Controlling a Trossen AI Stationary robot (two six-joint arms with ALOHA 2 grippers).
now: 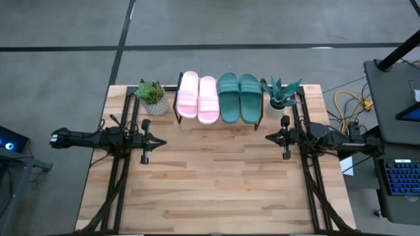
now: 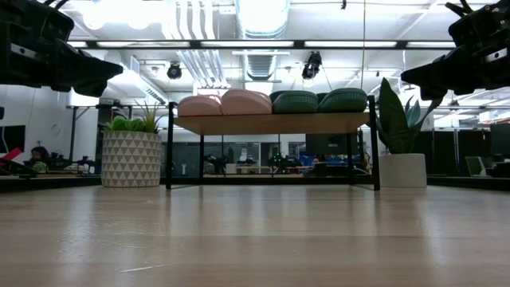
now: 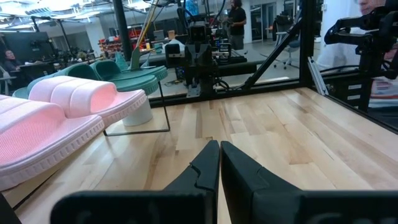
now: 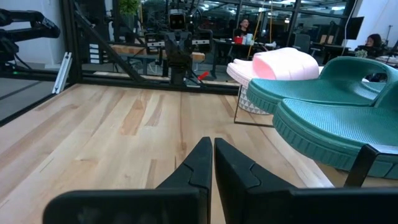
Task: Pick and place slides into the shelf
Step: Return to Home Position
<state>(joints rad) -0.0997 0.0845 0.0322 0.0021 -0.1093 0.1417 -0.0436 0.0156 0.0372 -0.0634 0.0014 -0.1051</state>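
Evidently, the left gripper (image 1: 162,141) and right gripper (image 1: 268,137) are held fingers-together and empty, just before the shelf (image 2: 271,123) — pink slides (image 1: 197,97) nearer the left, green slides (image 1: 239,97) nearer the right, all laid on it, long axes front-to-back.

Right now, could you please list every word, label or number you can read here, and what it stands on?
None can be read.
The pink slides, green slides and shelf show no print.
The left gripper and right gripper show no marking.
The keyboard beside the table is too small to read.
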